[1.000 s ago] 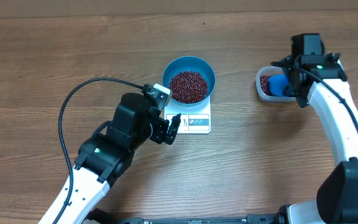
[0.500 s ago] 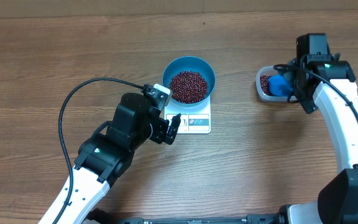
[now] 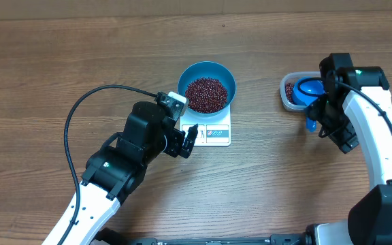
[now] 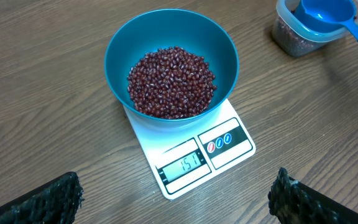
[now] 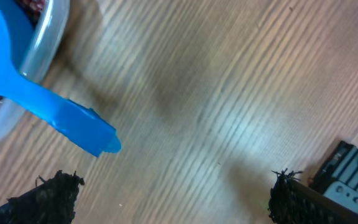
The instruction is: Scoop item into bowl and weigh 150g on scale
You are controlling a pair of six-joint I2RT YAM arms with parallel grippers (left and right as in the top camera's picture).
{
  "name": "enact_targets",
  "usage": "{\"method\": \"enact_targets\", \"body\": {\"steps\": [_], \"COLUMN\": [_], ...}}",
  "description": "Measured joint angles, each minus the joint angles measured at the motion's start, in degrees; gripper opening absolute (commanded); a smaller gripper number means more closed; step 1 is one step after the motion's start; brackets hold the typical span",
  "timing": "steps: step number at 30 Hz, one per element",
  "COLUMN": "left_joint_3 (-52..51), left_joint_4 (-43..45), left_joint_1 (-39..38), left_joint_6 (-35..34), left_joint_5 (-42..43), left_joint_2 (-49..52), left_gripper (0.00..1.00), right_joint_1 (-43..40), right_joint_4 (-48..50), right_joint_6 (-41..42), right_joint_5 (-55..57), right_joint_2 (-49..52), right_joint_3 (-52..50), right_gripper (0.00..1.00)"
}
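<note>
Wood-grain table (image 3: 46,68), quiet. Beans (image 4: 171,82) sit heaped in the blue bowl (image 4: 166,28) on the scale (image 4: 146,138), display showing 151 (near enough, I judge), so my left claw (image 4: 176,193) hangs wide and empty before it. My right claw (image 5: 173,193), also spread and empty, has backed off the tub (image 3: 286,97) since a second ago, leaving the scoop (image 3: 310,88) resting inside.

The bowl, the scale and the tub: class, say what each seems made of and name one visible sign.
Bowl: probably plastic, smooth blue with a soft, even sheen. Scale: likely white plastic, matte, with rounded moulded corners. Tub: clear plastic, it seems; its contents show through the wall.
</note>
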Motion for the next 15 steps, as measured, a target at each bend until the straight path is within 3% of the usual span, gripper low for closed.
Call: {"method": "enact_targets", "body": {"steps": [7,15], "left_joint_3": [0.00,0.00], "left_joint_4": [0.02,0.00], "left_joint_1": [0.00,0.00], "left_joint_6": [0.00,0.00], "left_joint_5": [0.00,0.00], "left_joint_2": [0.00,0.00], "left_gripper": [1.00,1.00], "right_joint_1": [0.00,0.00], "right_joint_4": [1.22,0.92], "right_joint_6": [-1.57,-10.84], "right_joint_5": [0.00,-1.38], "right_joint_2": [0.00,0.00], "right_joint_3": [0.00,3.06], "right_gripper": [1.00,1.00]}}
